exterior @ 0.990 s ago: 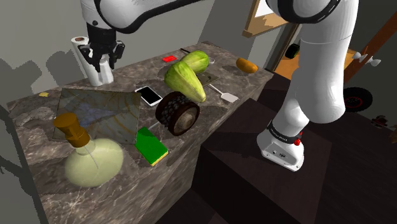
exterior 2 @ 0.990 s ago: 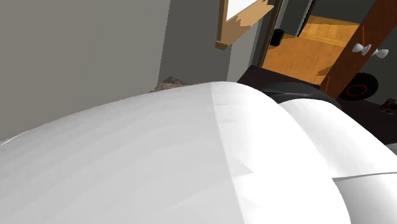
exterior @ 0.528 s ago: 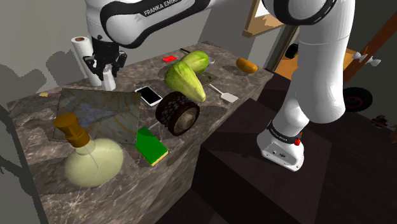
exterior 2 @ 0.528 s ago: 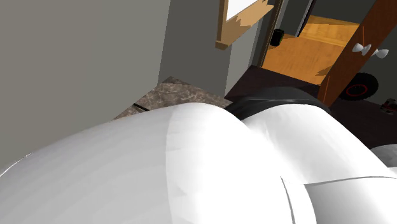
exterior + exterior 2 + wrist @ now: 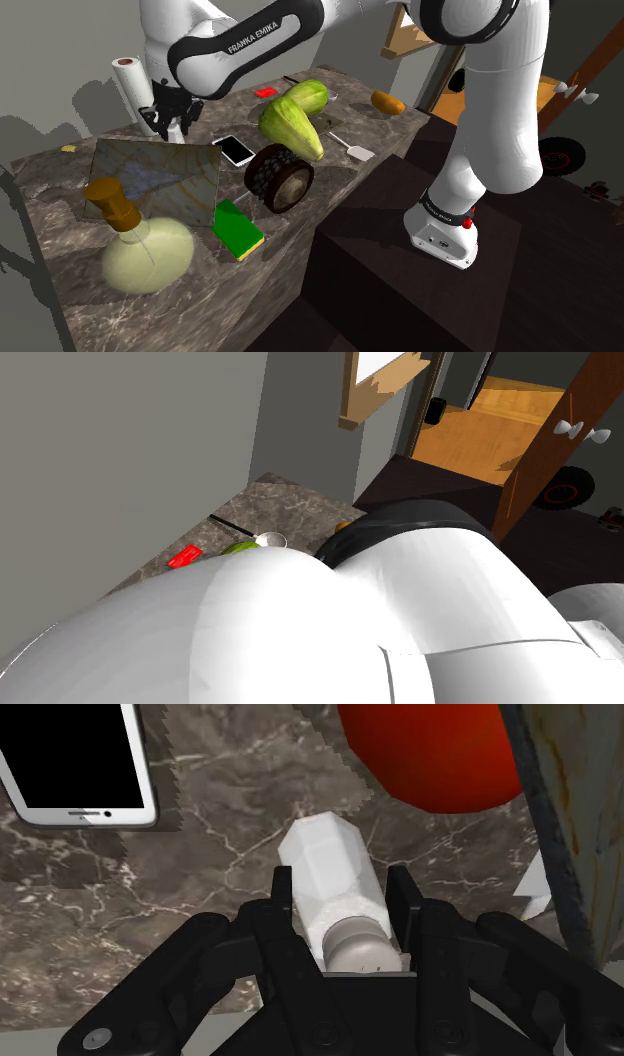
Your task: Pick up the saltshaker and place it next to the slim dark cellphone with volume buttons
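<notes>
your gripper point(image 5: 341, 899) is clenched on the shaker point(image 5: 322, 859) and has swung it over since a second ago; the phone point(image 5: 75, 764) is now just past the fingertips point(image 5: 283, 896), so set-down's close.

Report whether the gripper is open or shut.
Shut: the gripper clasps the white saltshaker, both fingers against its sides.

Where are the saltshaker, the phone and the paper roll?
saltshaker point(image 5: 325, 869): wrist view, on its white body.
phone point(image 5: 75, 759): wrist view, on its black screen.
paper roll point(image 5: 129, 88): shoulder view, on its white side.
</notes>
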{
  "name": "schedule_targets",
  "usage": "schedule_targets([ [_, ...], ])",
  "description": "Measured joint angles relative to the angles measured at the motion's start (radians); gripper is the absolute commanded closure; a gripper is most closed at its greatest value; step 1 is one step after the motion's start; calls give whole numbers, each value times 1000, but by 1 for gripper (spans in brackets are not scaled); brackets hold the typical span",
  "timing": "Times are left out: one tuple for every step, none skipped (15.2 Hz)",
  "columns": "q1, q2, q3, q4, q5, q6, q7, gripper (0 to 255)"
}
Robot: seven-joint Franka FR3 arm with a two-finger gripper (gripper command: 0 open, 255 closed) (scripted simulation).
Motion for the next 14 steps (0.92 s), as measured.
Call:
schedule_targets([
  [-1, 8, -1, -2, -1, 10, -1, 255],
  [0, 12, -1, -10, -2, 22, 2, 255],
  [1, 16, -2, -13, -3, 29, 3, 255],
  [1, 18, -2, -14, -4, 32, 3, 255],
  [1, 20, -2, -13, -4, 32, 4, 255],
  [1, 20, -2, -12, -4, 33, 4, 255],
  [1, 21, -2, -12, -4, 33, 4, 255],
  [2, 21, -2, -12, -4, 33, 4, 255],
  [2, 21, -2, -12, -4, 34, 4, 255],
  [2, 21, -2, -12, -4, 34, 4, 0],
  [2, 21, -2, -12, -4, 34, 4, 0],
  [2, 21, -2, -12, -4, 34, 4, 0],
  [2, 21, -2, -12, -4, 34, 4, 0],
  [2, 21, -2, -12, -4, 34, 4, 0],
])
